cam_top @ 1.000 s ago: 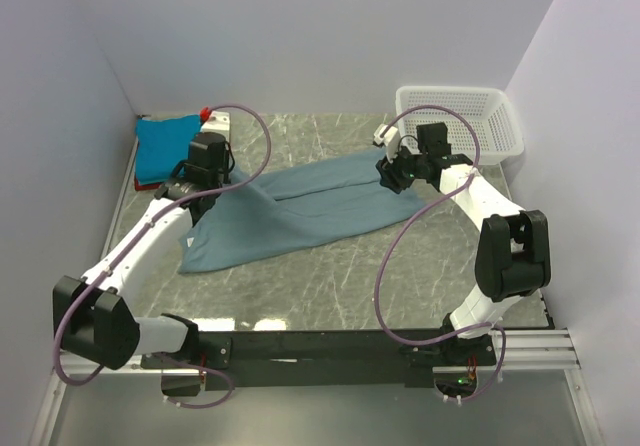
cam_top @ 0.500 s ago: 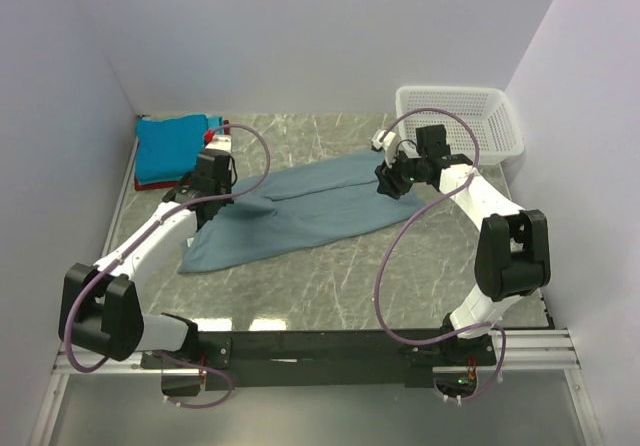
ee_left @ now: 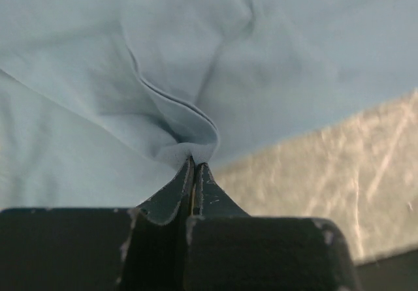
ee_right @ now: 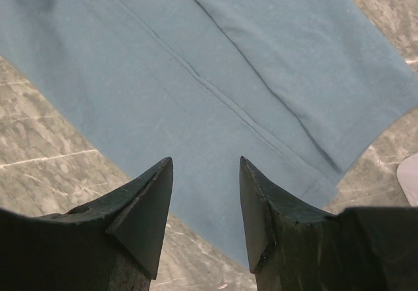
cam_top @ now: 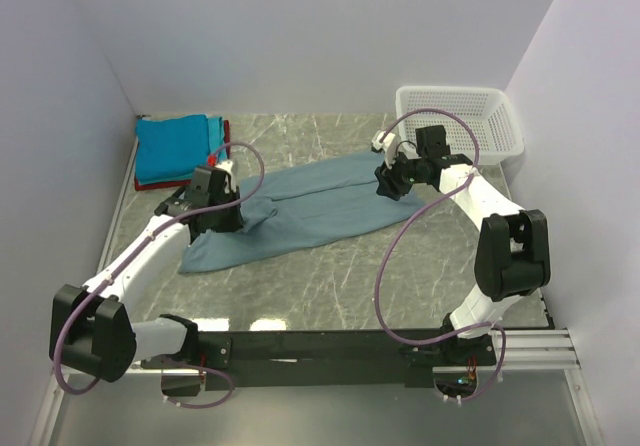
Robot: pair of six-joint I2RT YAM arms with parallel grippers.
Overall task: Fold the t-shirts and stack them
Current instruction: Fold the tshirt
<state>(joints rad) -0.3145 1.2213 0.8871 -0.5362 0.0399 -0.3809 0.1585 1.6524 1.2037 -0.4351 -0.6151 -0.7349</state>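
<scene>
The large dusty grey-blue t-shirt (cam_top: 310, 206) lies folded lengthwise across the marble table. My left gripper (cam_top: 222, 211) is shut on a pinched fold of its cloth (ee_left: 192, 149) near the shirt's left end. My right gripper (cam_top: 388, 186) is open just above the shirt's right end, with the cloth (ee_right: 215, 89) below and between its fingertips (ee_right: 157, 193). A folded stack of bright blue (cam_top: 172, 146), teal and red (cam_top: 222, 131) tees sits at the back left corner.
A white plastic mesh basket (cam_top: 460, 121) stands at the back right. Walls close the table at left, back and right.
My left gripper has moved toward the near side and a little right, dragging the shirt's left part with it, and the stack behind it shows more. My right gripper has stayed nearly still.
</scene>
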